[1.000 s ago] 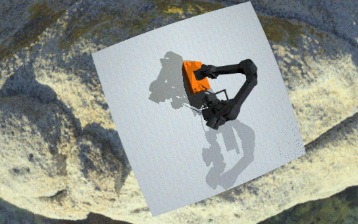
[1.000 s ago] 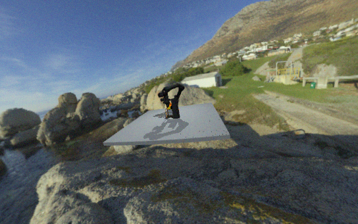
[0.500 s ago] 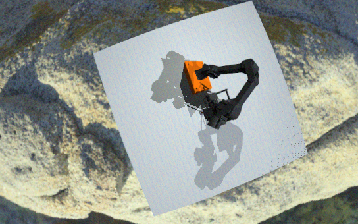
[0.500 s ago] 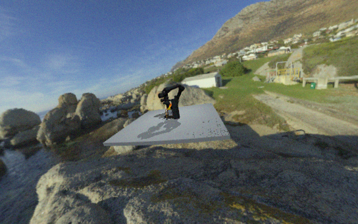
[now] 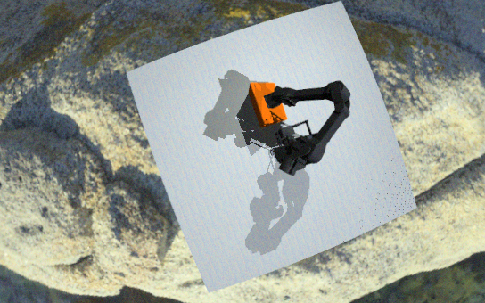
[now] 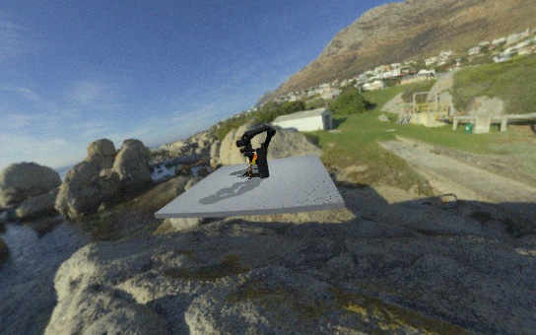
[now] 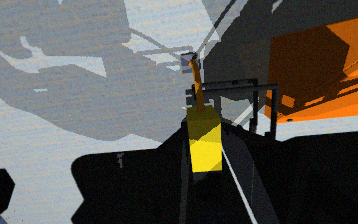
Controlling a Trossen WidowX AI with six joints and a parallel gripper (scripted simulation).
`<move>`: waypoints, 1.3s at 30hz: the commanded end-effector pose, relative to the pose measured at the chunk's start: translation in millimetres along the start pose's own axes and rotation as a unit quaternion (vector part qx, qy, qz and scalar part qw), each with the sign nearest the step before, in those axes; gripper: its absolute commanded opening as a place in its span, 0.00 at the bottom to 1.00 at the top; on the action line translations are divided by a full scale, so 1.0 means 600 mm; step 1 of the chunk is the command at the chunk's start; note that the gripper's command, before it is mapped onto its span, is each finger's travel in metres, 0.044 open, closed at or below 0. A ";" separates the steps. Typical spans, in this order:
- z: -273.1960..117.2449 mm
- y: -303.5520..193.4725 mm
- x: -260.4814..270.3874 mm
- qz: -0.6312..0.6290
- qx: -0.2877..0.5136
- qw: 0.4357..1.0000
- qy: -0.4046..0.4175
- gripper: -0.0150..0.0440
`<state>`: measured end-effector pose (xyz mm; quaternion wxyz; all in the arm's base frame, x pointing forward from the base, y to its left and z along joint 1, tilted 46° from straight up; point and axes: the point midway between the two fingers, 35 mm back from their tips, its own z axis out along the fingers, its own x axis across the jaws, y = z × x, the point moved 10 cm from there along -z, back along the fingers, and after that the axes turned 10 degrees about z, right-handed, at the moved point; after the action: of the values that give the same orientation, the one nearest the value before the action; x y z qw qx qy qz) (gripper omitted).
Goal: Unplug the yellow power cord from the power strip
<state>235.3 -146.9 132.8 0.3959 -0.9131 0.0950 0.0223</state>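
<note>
The yellow plug (image 7: pixel 206 145) is in the wrist view, just below the middle. My gripper (image 7: pixel 203 129) is shut on it, with a black finger on each side. An orange-brown cord (image 7: pixel 198 80) leaves the plug's upper end and curves up to a small grey piece near the top middle. I cannot make out the power strip or its sockets, so I cannot tell whether the plug is seated. In the top and exterior views the plug and fingertips are too small or covered to tell apart.
A large orange box (image 5: pixel 260 111) (image 7: pixel 310 60) is beside the hand. A thin black frame (image 5: pixel 307 124) (image 7: pixel 274 110) stands close to it. My black arm (image 5: pixel 341 94) (image 6: pixel 258 132) bends above the pale table (image 5: pixel 187 178) (image 6: pixel 291 197). Broad shadows lie across the table.
</note>
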 end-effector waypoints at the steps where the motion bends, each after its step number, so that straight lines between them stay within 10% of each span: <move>1: -0.007 0.026 0.006 -0.001 -0.016 1.000 0.006 0.25; 16: -0.013 0.065 0.012 0.000 -0.017 1.000 0.006 0.25; 33: -0.011 0.071 0.013 0.000 -0.016 1.000 0.006 1.00; 39: -0.029 0.148 0.025 0.000 -0.017 1.000 0.007 1.00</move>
<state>235.8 -200.1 94.0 0.3793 -0.9200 0.0969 0.0168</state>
